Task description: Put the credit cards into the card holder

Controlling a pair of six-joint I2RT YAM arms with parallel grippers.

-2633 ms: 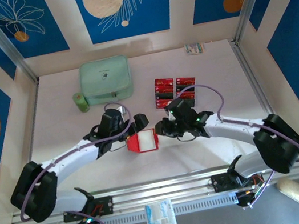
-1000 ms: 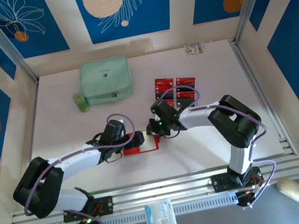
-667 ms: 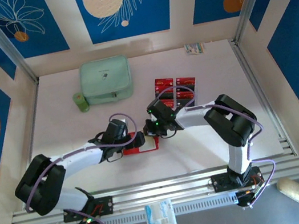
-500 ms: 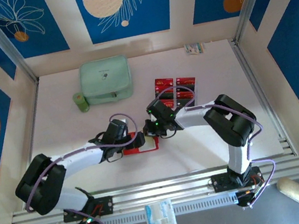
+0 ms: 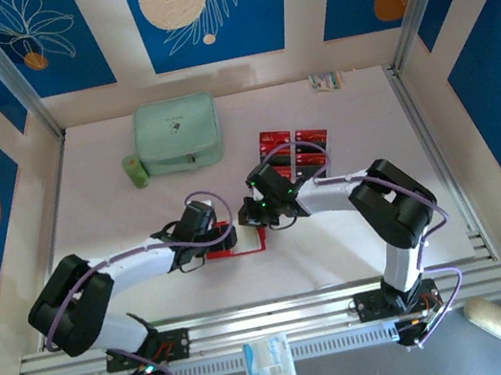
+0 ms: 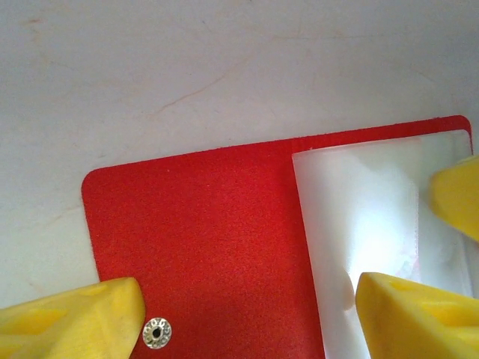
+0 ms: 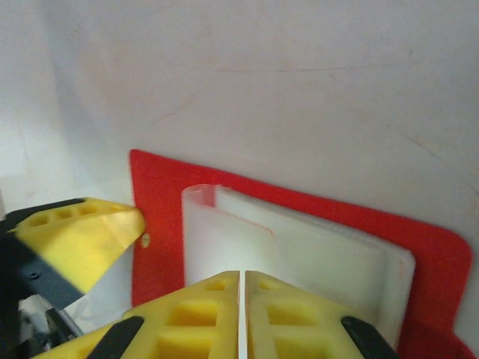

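Left wrist view, open card holder (image 6: 202, 247) between spread left end effector (image 6: 248, 299)

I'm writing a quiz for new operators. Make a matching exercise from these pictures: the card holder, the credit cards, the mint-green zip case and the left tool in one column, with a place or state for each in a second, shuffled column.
Column one
1. card holder
2. credit cards
3. mint-green zip case
4. left tool

Column two
a. at the back of the table, left of centre, beside a small green cylinder
b. lying open and flat, clear sleeves showing
c. side by side, right of the zip case
d. open wide

Pairs: 1-b, 2-c, 3-a, 4-d
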